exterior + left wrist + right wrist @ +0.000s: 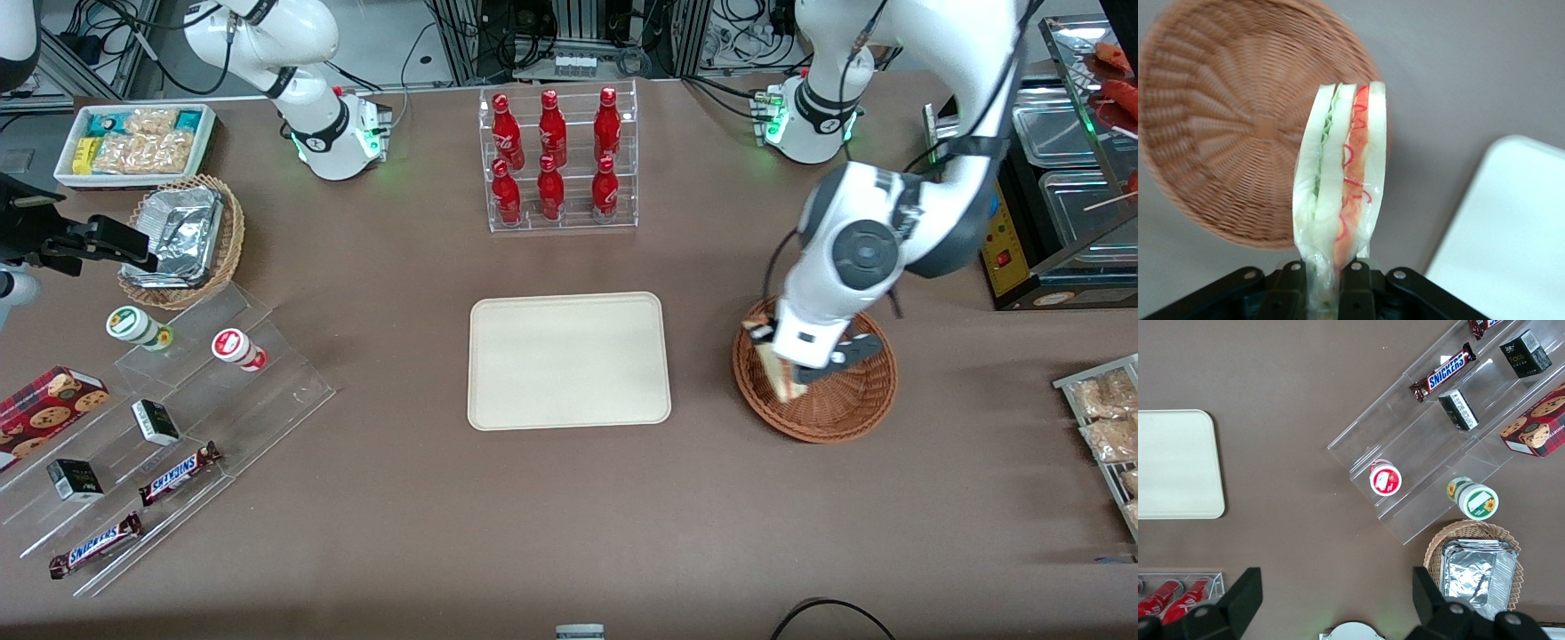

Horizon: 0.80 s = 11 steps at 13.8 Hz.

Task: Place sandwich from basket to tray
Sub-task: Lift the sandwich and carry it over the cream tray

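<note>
1. Nearest the front camera, in the lower middle of its frame, lies bare brown table; above that, at mid-frame, sits the tray (569,360), nothing on it.
2. Beside the tray, toward the working arm's end, the basket (815,391) looks bare inside.
3. Over the basket's tray-side rim, the gripper (794,366) is clenched on the sandwich (1341,180), pinching one end, bread standing edge-on.
4. Handling, as a judgement: light, soft, wrapped in slick film; a hard squeeze would crush it, a loose one could let it slip. Gripping across the bread faces, as here, seems right.
</note>
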Available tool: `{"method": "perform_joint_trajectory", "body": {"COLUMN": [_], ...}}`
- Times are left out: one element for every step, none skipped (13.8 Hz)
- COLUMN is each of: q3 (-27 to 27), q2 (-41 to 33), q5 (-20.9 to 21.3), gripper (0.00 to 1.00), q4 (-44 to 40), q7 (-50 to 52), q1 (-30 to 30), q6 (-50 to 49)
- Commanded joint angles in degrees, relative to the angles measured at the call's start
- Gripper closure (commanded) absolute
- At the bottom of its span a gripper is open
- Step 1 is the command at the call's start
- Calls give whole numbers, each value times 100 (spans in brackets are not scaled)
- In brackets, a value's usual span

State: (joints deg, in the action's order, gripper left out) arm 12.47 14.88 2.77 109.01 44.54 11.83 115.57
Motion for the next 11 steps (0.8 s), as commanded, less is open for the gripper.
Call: {"method": "perform_joint_trajectory", "body": {"q3": [456,606,790,957,976,942,941,941,941,924,915], "q2": [689,900,1111,1348,1586,1867,2157,2429,2667,2869,3045], "q5": [66,66,75,101,153,319,556,741,873,944,962], "gripper": [100,100,100,100,100,100,100,100,100,100,100], "q4": [-808,-1020,-1231,-1477,-1740,-2004,-2303,-2584,-2865,-3094,-3305], "q7": [-68,-68,-33,63,238,475,808,1081,1336,1538,1636], "q1": [30,30,39,82,370,651,854,1022,1232,1452,1584], "q6": [-132,-132,-123,-114,-114,-114,-114,-114,-123,-123,-123]}}
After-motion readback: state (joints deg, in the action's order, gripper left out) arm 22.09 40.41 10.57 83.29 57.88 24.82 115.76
